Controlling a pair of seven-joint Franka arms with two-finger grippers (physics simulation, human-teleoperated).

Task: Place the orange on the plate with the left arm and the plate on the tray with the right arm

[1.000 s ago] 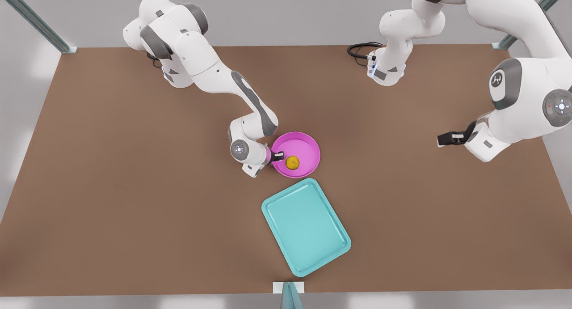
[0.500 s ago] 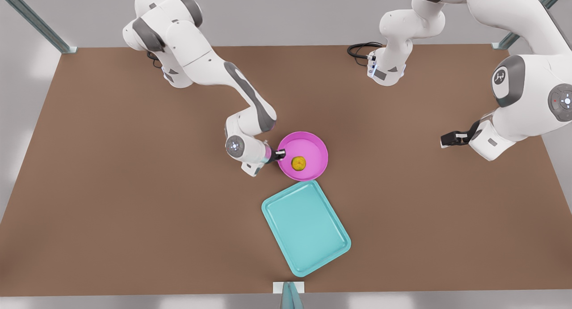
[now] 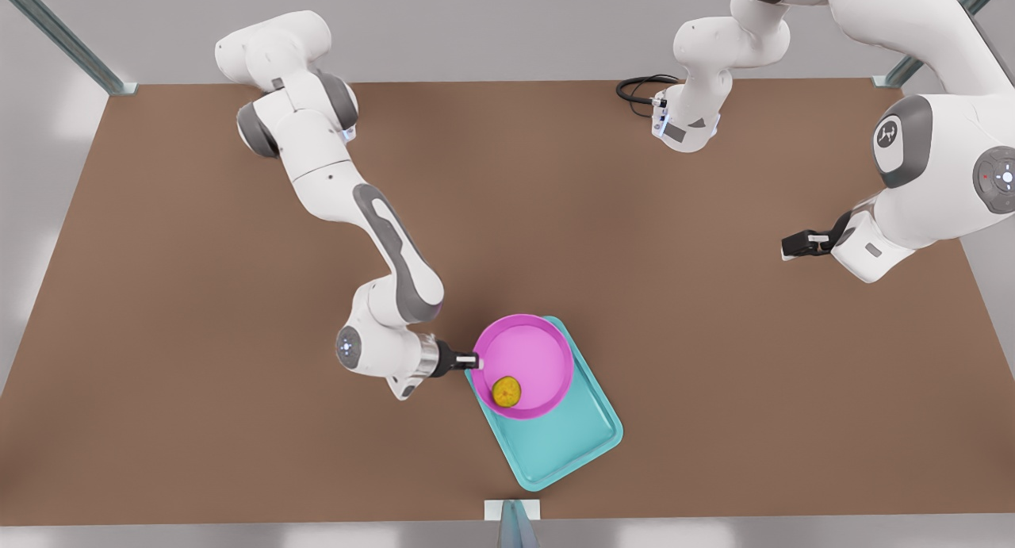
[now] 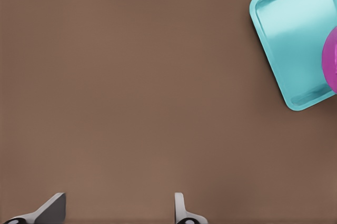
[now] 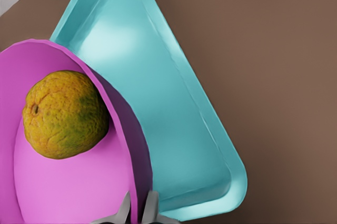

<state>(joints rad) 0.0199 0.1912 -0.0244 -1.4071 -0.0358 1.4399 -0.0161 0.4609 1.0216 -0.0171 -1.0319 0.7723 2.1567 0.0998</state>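
Because the small bumpy yellow-orange orange (image 3: 507,391) sits loose near the seven o'clock rim of the round pink plastic plate (image 3: 530,358), any tilt could roll it out. The right end effector (image 3: 477,362) pinches the plate's nine o'clock rim over the rectangular teal tray (image 3: 583,437). The left end effector (image 4: 120,209), spread, waits over the table (image 3: 198,294) at three o'clock.

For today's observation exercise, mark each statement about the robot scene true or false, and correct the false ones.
1. The orange lies in the plate. True.
2. The right gripper is shut on the plate's rim. True.
3. The plate is over the table, clear of the tray. False: it overlaps the tray's far end.
4. The left gripper holds the orange. False: it is open, over the table at the front view's right.
5. The tray is pink. False: teal.
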